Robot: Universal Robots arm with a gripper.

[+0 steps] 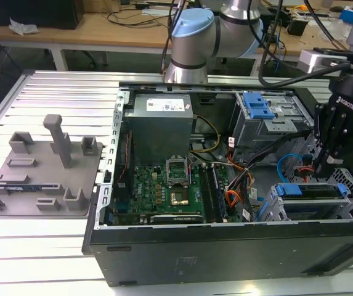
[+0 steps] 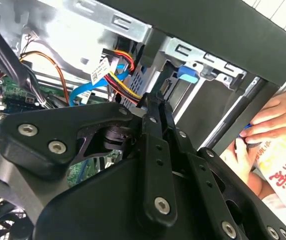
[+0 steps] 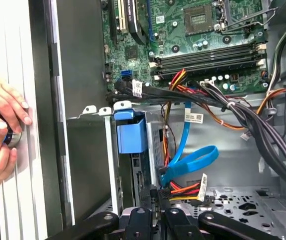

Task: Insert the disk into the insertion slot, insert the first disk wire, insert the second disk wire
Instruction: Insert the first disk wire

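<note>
The disk (image 1: 312, 192) in its blue carrier (image 3: 131, 134) lies inside the insertion slot (image 1: 273, 211), a grey cage with a perforated wall (image 3: 242, 201). My gripper (image 1: 325, 168) hangs over the disk's rear end. In both wrist views its fingers (image 2: 155, 107) stand close together on the black plug (image 3: 161, 193) of the first disk wire (image 3: 186, 188), whose orange-red strands (image 2: 122, 76) run up to the fingertips. The second disk wire (image 3: 190, 159), a light-blue loop (image 2: 88, 91), ends beside the disk's back edge; I cannot tell whether its plug is seated.
A person's hands (image 3: 0, 127) hold a small object just outside the case wall (image 3: 80, 75). A taller bay with a blue latch (image 1: 259, 110), black cable bundles (image 3: 252, 122) and the motherboard (image 1: 173, 188) crowd the case. A grey fixture (image 1: 40, 169) stands at the exterior view's left.
</note>
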